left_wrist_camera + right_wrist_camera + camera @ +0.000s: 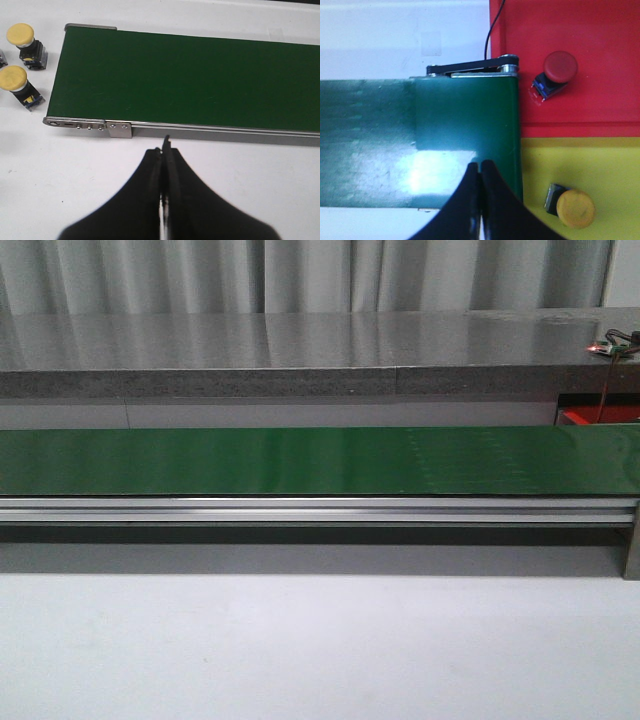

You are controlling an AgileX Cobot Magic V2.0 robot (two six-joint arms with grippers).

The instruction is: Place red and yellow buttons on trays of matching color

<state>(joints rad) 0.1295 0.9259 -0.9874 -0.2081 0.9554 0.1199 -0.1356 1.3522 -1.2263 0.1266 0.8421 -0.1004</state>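
In the right wrist view a red button (558,70) lies on the red tray (600,40) and a yellow button (573,207) lies on the yellow tray (600,160), both beside the end of the green conveyor belt (420,145). My right gripper (480,165) is shut and empty over the belt's end. In the left wrist view two yellow buttons (24,41) (18,86) rest on the white table beside the other end of the belt (190,80). My left gripper (164,145) is shut and empty over the table in front of the belt. Neither gripper shows in the front view.
The belt (320,460) spans the front view, with an aluminium rail (320,510) along its near side and a grey counter (300,350) behind. A corner of the red tray (598,417) and a black cable (492,30) sit at the right end.
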